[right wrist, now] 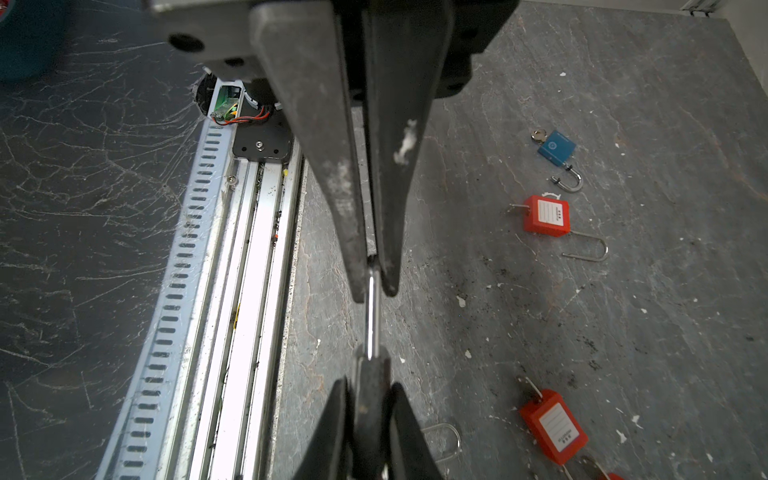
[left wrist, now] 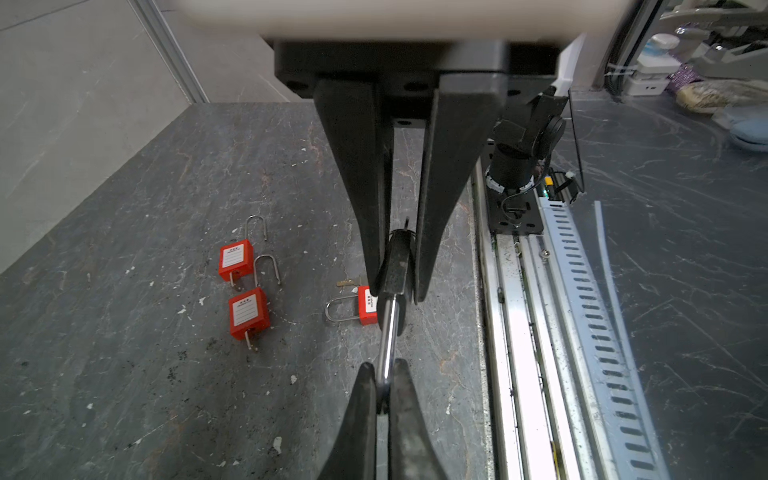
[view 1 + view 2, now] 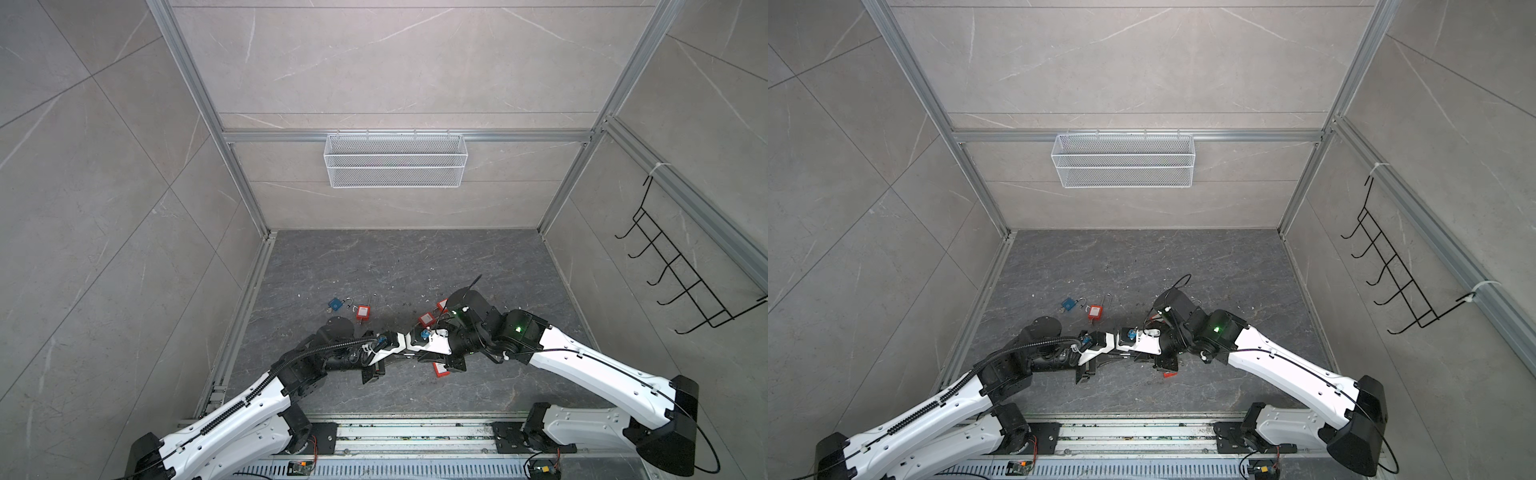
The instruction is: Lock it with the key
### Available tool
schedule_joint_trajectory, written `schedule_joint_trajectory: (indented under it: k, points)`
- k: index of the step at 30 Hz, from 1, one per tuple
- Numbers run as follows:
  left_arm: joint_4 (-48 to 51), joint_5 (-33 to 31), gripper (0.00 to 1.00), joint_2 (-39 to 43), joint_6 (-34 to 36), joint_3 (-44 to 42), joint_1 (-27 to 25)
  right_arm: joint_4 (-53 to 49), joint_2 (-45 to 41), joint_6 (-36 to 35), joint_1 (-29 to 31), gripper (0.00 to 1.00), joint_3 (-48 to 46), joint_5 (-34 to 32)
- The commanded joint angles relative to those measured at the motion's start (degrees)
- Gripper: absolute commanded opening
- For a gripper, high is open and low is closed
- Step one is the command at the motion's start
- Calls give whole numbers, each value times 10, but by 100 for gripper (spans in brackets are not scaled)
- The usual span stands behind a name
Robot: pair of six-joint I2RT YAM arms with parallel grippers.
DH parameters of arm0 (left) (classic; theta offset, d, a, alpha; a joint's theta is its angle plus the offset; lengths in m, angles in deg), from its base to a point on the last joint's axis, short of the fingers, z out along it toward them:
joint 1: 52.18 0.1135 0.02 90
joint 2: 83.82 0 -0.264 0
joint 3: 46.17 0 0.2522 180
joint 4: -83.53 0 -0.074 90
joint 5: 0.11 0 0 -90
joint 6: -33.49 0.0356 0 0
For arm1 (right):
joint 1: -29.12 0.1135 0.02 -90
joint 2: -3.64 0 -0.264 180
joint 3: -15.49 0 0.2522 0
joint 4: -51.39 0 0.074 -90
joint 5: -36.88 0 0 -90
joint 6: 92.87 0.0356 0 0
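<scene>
Just past the base rail (image 3: 415, 432), the two arms (image 3: 249, 401) (image 3: 582, 365) meet over the dark floor (image 3: 374, 257). In both top views their wrists hide the grip itself. The wrist views show it. The right gripper (image 1: 370, 386) pinches the body of a black padlock (image 1: 370, 401), seen edge-on. The left gripper (image 2: 384, 368) has its fingers pressed together on the tip of the lock's silver shackle (image 2: 387, 332). The lock hangs between them, off the floor.

Only the left wrist view shows what looks like a brass key (image 2: 348, 283), lying just beside a red padlock (image 2: 368, 307) that is partly hidden behind the held lock. Two more red padlocks (image 2: 236, 259) (image 2: 249, 312) lie well apart from it.

Farther out, the right wrist view and both top views show a blue padlock (image 3: 335, 304) near a long-shackled red padlock (image 3: 363, 312). A wire basket (image 3: 395, 160) hangs on the back wall (image 3: 395, 208).
</scene>
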Motion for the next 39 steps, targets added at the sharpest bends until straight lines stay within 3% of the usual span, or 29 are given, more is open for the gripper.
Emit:
schedule_joint_trajectory:
  k: [1,19,23,29,33,36,39]
  points:
    - [-31,28,0,0,4,5,0,7,-2,10,2,2,21,41]
    - [-107,88,0,-40,-58,10,-1,68,6,17,6,0,25,80]
    - [-113,110,0,-56,-72,11,-1,123,-3,32,6,0,12,78]
    - [-192,91,0,-62,-76,-24,-4,186,12,64,6,0,16,113]
    - [-193,86,0,-71,-62,-22,-13,200,28,69,6,0,20,120]
    - [-151,74,0,-58,-41,-10,-13,153,29,55,5,0,28,94]
    - [-74,47,0,-29,-3,9,-6,88,5,34,3,17,21,44]
